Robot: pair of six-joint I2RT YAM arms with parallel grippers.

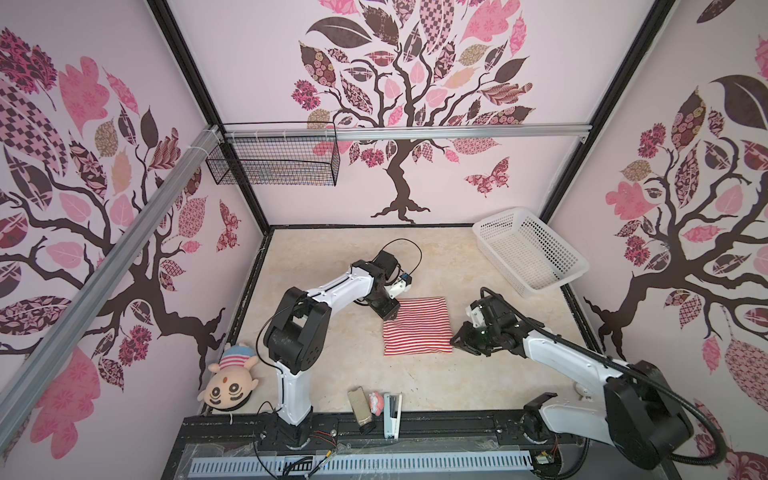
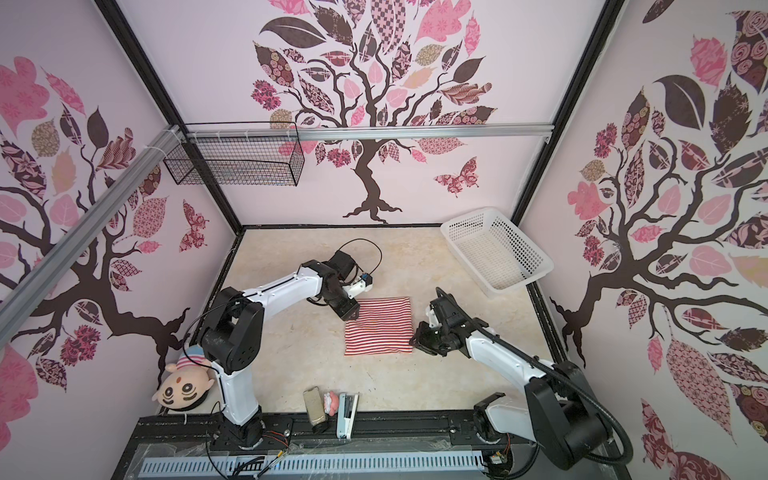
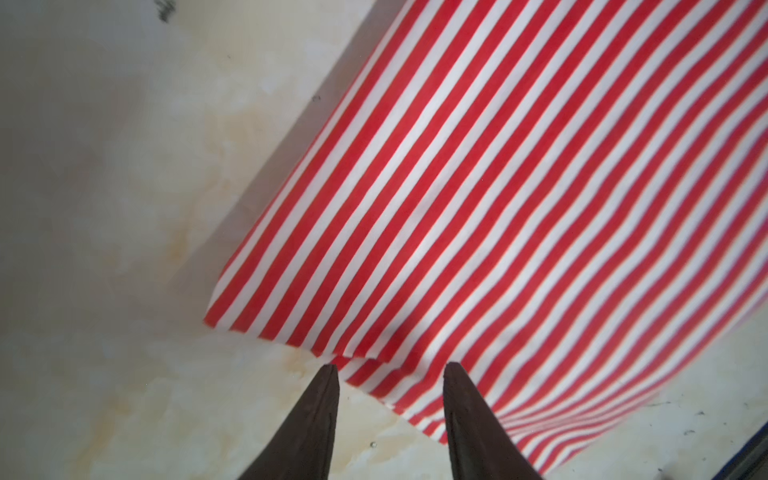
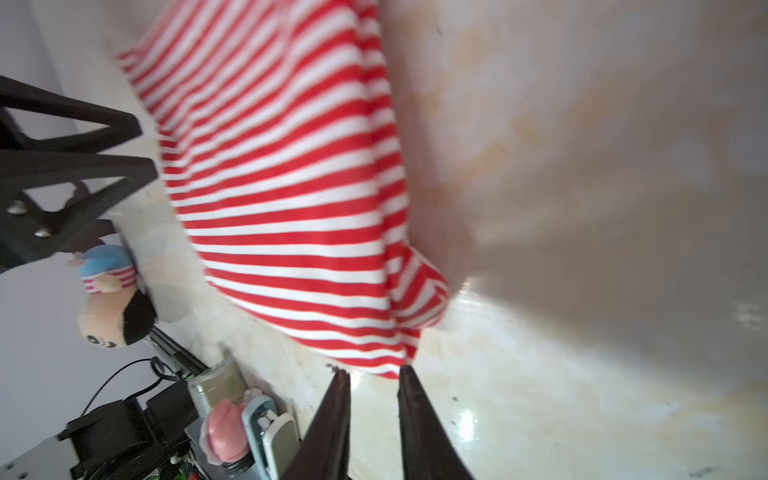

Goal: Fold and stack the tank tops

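Observation:
The red-and-white striped tank top [image 1: 417,328] [image 2: 379,329] lies folded into a flat rectangle in the middle of the table. My left gripper [image 1: 391,319] [image 2: 353,318] hovers at the cloth's far left corner. In the left wrist view the left gripper [image 3: 390,368] is open, one fingertip over the bare table and the other over the edge of the tank top [image 3: 498,187]. My right gripper [image 1: 454,338] [image 2: 412,340] sits at the cloth's right edge near its front corner. The right wrist view shows the right gripper [image 4: 372,370] narrowly open and empty, just short of a corner of the tank top [image 4: 291,187].
A white plastic basket [image 1: 557,280] stands at the back right of the table. A black wire basket [image 1: 272,160] hangs on the back wall. A plush doll [image 1: 230,380] lies at the front left corner. A small bottle, a pink item and a stapler [image 1: 392,411] lie along the front edge.

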